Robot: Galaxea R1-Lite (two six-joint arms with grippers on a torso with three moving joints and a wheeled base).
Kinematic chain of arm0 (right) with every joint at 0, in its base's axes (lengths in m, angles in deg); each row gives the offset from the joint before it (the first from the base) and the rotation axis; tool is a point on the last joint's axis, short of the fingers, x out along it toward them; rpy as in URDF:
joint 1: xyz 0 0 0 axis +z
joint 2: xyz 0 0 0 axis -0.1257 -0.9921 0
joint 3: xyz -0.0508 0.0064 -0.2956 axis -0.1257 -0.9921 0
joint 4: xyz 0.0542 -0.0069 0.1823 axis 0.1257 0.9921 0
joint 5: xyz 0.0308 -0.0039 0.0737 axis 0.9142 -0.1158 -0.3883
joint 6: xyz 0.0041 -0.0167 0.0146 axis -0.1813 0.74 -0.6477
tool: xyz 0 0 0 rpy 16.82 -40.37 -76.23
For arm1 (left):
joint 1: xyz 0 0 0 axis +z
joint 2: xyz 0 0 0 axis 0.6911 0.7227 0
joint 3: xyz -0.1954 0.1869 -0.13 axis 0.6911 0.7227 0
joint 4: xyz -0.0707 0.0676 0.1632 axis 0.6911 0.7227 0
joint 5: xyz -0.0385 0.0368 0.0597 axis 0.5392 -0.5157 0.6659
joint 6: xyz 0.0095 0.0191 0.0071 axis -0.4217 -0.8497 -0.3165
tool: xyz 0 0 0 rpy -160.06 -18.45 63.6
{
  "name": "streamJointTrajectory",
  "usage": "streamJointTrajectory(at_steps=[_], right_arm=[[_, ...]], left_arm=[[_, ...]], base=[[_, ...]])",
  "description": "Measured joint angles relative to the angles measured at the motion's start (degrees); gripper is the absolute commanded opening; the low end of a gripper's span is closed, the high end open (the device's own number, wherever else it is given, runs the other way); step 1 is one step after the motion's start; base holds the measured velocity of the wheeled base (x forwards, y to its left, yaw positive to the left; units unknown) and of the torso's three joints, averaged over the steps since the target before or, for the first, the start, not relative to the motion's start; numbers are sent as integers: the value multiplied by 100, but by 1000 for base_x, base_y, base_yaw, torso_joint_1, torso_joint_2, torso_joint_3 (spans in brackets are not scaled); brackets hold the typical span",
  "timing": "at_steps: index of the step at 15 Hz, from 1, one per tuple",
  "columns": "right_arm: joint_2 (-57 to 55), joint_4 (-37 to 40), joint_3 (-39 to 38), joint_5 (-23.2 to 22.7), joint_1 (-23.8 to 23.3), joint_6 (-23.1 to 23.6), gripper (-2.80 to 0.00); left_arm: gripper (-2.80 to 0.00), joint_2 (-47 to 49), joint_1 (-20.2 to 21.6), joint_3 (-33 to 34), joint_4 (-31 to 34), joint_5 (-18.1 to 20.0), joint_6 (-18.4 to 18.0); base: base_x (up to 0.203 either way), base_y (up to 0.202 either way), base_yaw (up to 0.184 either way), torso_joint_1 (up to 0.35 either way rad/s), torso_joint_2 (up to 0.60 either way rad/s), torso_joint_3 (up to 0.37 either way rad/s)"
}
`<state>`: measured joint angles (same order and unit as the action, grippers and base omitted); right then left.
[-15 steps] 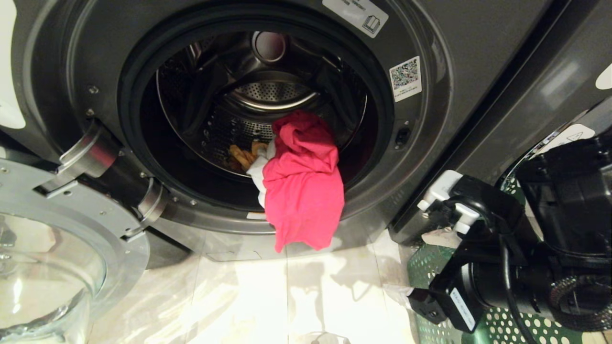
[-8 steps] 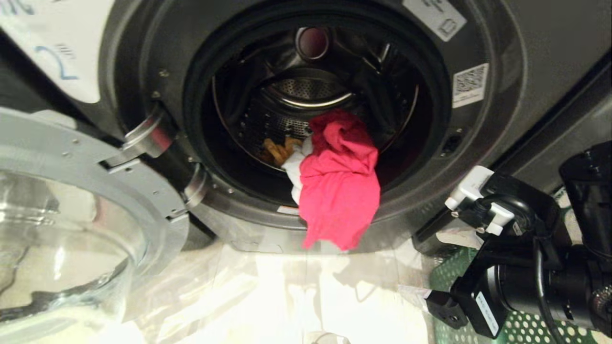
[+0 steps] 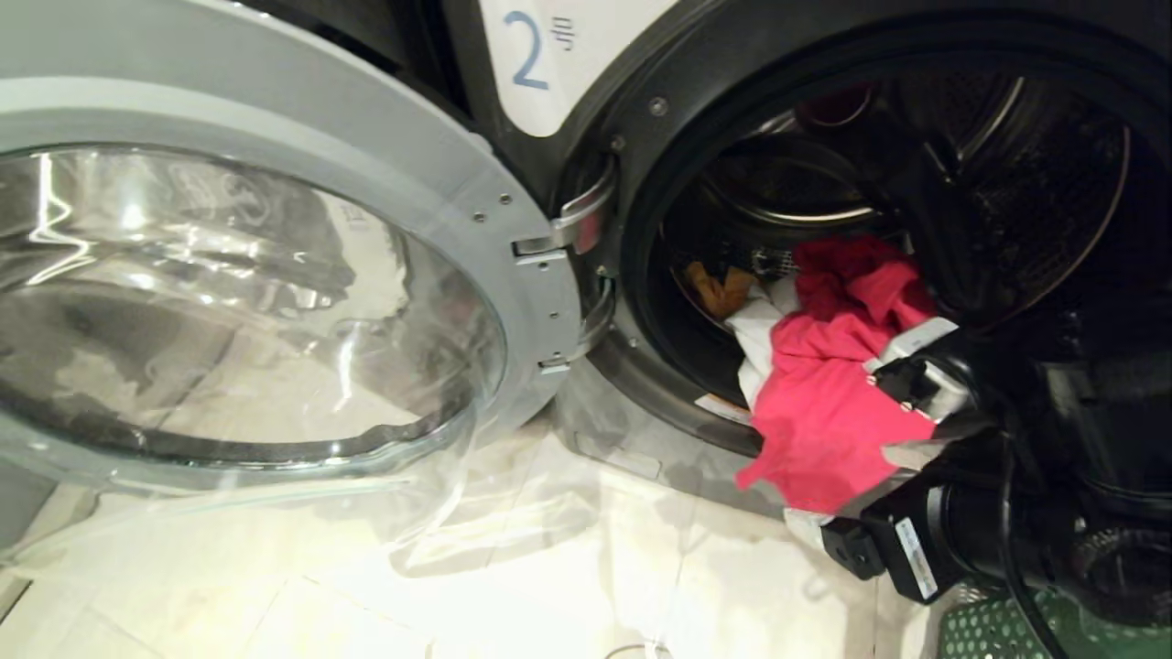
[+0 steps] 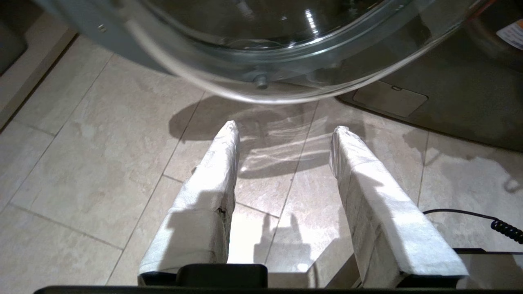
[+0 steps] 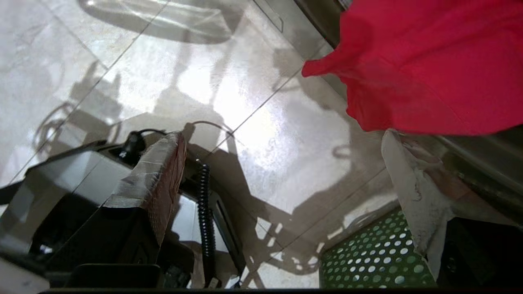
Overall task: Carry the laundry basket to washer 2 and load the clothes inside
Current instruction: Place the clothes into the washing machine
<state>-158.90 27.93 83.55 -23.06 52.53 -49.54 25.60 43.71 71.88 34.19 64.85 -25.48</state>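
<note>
Washer 2 (image 3: 568, 55), identified by the blue "2" on its white label at 12 o'clock in the head view, stands with its round glass door (image 3: 247, 302) swung wide open toward 9 o'clock. The drum opening lies at 2 o'clock. A pink-red garment (image 3: 824, 403) drapes over the lower lip of the opening, its loose end hanging down outside toward the tiled floor (image 3: 458, 586); a white garment (image 3: 755, 334) lies just beside it at the lip, and a mustard-yellow garment (image 3: 723, 288) rests deeper in the drum. The right gripper (image 5: 282, 139) hangs above the floor just below the hanging pink-red cloth, its fingers (image 5: 163, 171) spread wide apart and holding nothing; in the head view its arm fills the 4 o'clock corner. The laundry basket (image 3: 989, 627), green with round perforations, shows only as a corner at 5 o'clock, beneath that arm. The left gripper (image 4: 286, 134) points down at the floor below the open door's glass bowl, its padded fingers (image 4: 212, 188) apart and empty.
</note>
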Motion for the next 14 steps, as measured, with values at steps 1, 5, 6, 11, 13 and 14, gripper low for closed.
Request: streamJointTrajectory(at_steps=[1,5,6,11,13,14], right_arm=[[-145,-5,34,249,-143,-323,0],[-967,9,115,1842,-500,-1772,0],[-1160,21,115,2046,-589,-2014,0],[-2221,52,677,2069,-1080,-2476,0],[-2606,52,1175,2034,-1180,-2620,0],[-2798,58,1415,2010,-1216,-2708,0]], left_arm=[[-280,0,1,0,0,-2,0],[-280,0,1,0,-2,-4,0],[-280,0,-3,0,-2,0,0],[-280,0,1,0,0,1,0],[-280,0,1,0,-2,2,0],[-280,0,1,0,-2,0,0]], base=[[2,-4,60,10,3,5],[0,0,0,0,0,0],[0,0,0,0,0,0],[0,0,0,0,0,0],[0,0,0,0,0,0],[0,0,0,0,0,0]])
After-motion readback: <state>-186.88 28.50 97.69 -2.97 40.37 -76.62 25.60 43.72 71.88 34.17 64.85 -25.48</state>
